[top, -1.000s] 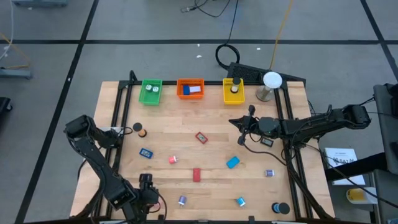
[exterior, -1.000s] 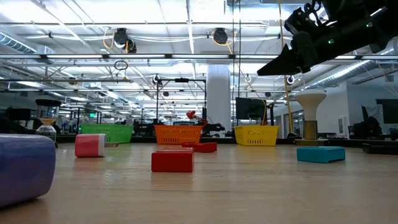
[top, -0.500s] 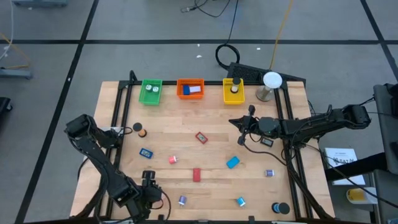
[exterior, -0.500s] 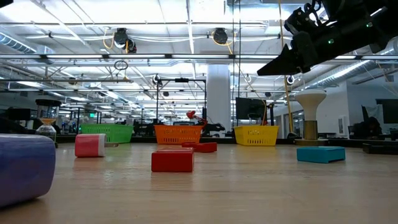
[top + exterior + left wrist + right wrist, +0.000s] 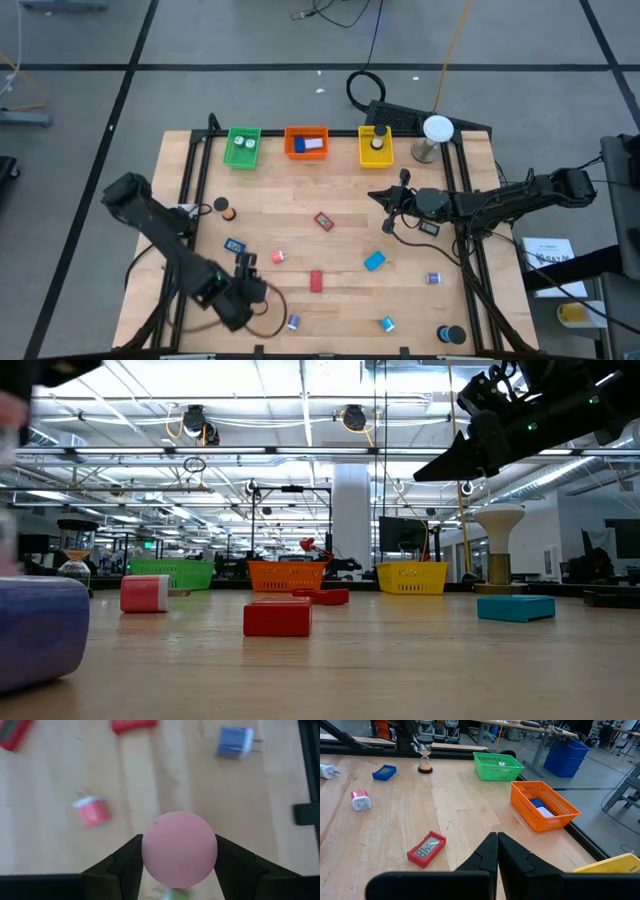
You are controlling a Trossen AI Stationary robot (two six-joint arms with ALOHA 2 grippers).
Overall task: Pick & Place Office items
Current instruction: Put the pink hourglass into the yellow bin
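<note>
Between the left fingers (image 5: 178, 870), round, smooth pink ball (image 5: 179, 848), held.

Pink ball (image 5: 179, 848), plain, faint dark speck. Red-and-white plug block. Blue-and-white plug block (image 5: 234, 749). Red flat block (image 5: 317, 282). Red clock (image 5: 426, 849), pale grey display. Light-blue block (image 5: 374, 262). Dark-blue block (image 5: 384, 772). Green tray (image 5: 242, 147); orange tray (image 5: 306, 142), blue and white contents; yellow tray (image 5: 375, 146), black item inside. White lamp-like thing on stand (image 5: 436, 128). Surface (image 5: 340, 190) light wood grain.
</note>
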